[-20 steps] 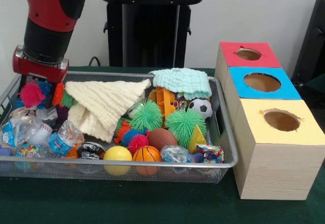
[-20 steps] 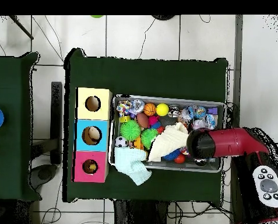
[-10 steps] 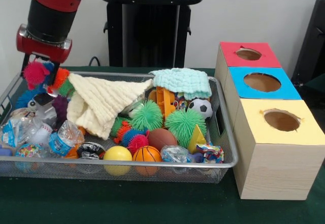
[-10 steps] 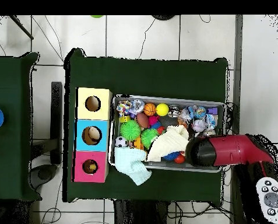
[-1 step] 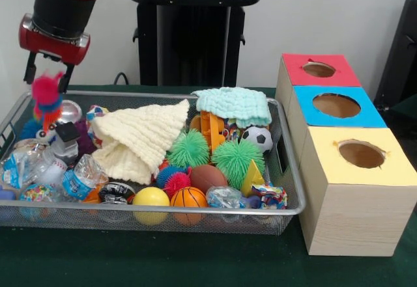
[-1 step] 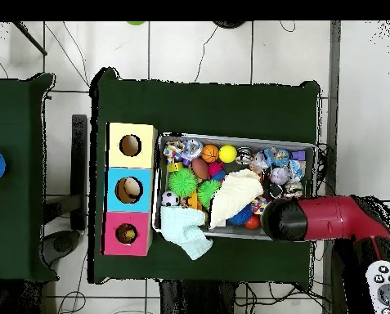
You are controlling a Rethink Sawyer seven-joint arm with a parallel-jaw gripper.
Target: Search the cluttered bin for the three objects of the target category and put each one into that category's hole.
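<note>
The gripper [image 5: 44, 73] hangs above the bin's [image 5: 290, 170] end farthest from the three boxes, with its fingers [image 5: 29, 71] open around the top of a fuzzy toy [image 5: 47, 98] that has a pink tuft above blue and orange bands. The toy reaches down from between the fingers, long axis upright, pink end up. Its lower end is just above the clutter by the silver ball [image 5: 68, 112]; whether it has fully cleared the pile cannot be told. In the overhead view the red arm [image 6: 320, 219] covers the toy.

The boxes stand in a row past the bin's other end: the yellow box [image 5: 358, 189], blue box [image 5: 333, 114] and red box [image 5: 316, 72], each with a hole in its top. A carry from here would therefore probably run along the whole bin, over the cream cloth [image 5: 137, 137] and spiky green balls [image 5: 238, 157]. Which hole suits this toy cannot be judged here.
</note>
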